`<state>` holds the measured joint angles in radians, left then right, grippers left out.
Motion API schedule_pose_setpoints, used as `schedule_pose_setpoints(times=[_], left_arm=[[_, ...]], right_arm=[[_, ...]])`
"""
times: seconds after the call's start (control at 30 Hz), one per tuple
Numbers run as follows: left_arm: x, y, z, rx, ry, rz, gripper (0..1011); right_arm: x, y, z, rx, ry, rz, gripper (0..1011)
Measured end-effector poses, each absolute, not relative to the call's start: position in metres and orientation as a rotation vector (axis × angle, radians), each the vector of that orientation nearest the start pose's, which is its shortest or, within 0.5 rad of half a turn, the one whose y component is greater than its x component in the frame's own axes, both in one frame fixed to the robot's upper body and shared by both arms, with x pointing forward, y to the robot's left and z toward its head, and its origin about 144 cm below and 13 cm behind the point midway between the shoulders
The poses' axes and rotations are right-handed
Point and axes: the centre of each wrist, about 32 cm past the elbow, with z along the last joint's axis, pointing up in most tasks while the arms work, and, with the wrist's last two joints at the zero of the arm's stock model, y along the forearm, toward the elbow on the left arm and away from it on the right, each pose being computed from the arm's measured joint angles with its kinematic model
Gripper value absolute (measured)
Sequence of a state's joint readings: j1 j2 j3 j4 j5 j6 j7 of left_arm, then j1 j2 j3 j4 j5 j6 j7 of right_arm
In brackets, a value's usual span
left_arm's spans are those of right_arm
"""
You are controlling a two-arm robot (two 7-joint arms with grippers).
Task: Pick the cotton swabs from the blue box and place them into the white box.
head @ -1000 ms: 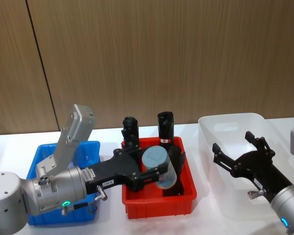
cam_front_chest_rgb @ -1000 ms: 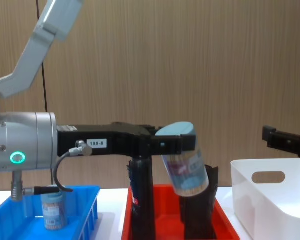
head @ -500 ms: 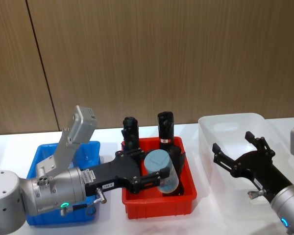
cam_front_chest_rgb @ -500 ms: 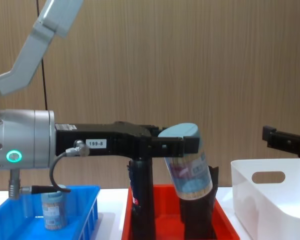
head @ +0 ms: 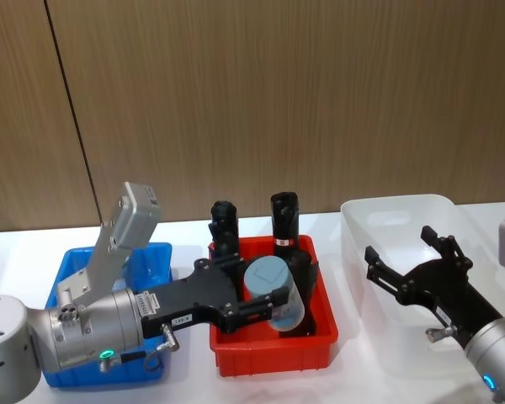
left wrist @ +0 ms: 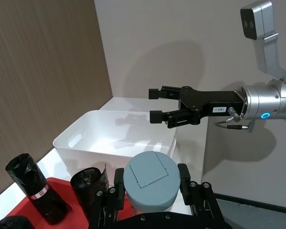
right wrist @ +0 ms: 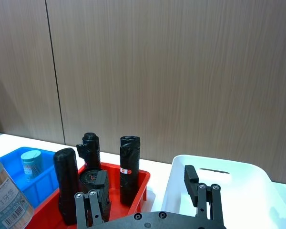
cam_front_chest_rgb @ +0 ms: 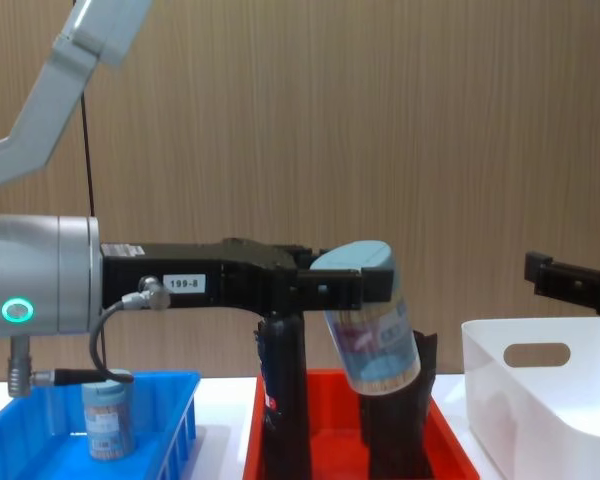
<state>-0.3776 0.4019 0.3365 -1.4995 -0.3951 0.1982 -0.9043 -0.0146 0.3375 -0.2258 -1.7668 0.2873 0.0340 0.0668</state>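
The left tool (cam_front_chest_rgb: 355, 287) is clamped on 1 jar of cotton swabs (cam_front_chest_rgb: 375, 345) just under its pale blue lid, holding it tilted above the red bin (cam_front_chest_rgb: 450, 440). A 2nd jar (cam_front_chest_rgb: 107, 415) stands in the blue box (cam_front_chest_rgb: 180, 420). The right tool (head: 397, 244) hangs spread wide and empty over the white box (cam_front_chest_rgb: 540, 400).

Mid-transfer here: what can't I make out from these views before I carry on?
- Blue box floor, head view: the left arm mostly covers it, so jars inside cannot be counted.
- White box floor, chest view: hidden behind its own wall.
- Label on the jar in the left pincer: too small to read.
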Motion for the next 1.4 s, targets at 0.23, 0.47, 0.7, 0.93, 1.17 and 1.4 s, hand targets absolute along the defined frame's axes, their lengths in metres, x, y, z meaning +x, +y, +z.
schedule_pose_setpoints(times=[0.23,0.47,0.7,0.93,1.17,1.4], left_arm=[[0.542,0.255,1.239,0.097,-0.018,0.404,669],[0.542,0.255,1.239,0.096,-0.02,0.406,669],[0.541,0.255,1.239,0.096,-0.021,0.407,669],[0.541,0.255,1.239,0.095,-0.021,0.408,669],[0.541,0.256,1.239,0.095,-0.022,0.408,669],[0.541,0.256,1.239,0.095,-0.022,0.409,669]], right_arm=[[0.443,-0.238,1.189,0.026,-0.077,-1.219,1002],[0.444,-0.241,1.191,0.022,-0.078,-1.184,1002],[0.446,-0.247,1.196,0.0,-0.065,-1.109,1002],[0.449,-0.253,1.202,-0.024,-0.034,-1.018,1002],[0.454,-0.26,1.209,-0.05,-0.002,-0.916,1002],[0.461,-0.268,1.215,-0.079,0.031,-0.811,1002]])
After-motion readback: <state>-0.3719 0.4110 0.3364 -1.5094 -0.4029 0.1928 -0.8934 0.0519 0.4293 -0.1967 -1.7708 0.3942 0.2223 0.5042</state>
